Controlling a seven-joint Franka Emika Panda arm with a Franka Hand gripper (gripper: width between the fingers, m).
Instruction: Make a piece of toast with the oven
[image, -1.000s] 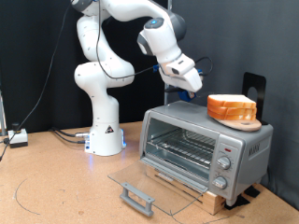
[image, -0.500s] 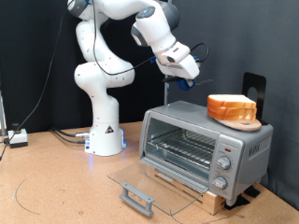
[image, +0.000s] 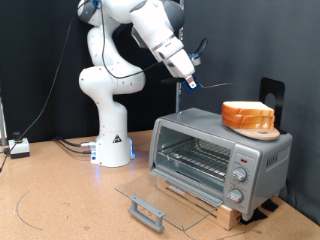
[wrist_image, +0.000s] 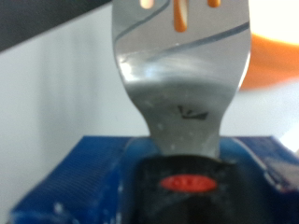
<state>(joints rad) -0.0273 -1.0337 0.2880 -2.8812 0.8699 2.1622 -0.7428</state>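
One silver oven (image: 215, 158) sits lower right on the worktop (image: 60, 200), glass door dropped open. On its roof rests the toast (image: 247, 115), orange-crusted, in a wooden dish (image: 262, 130). Above, the gripper (image: 190, 82) has its jaws clamped on a metal spatula (wrist_image: 182, 70).

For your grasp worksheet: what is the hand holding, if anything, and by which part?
The hand holds a metal spatula by its black handle end.
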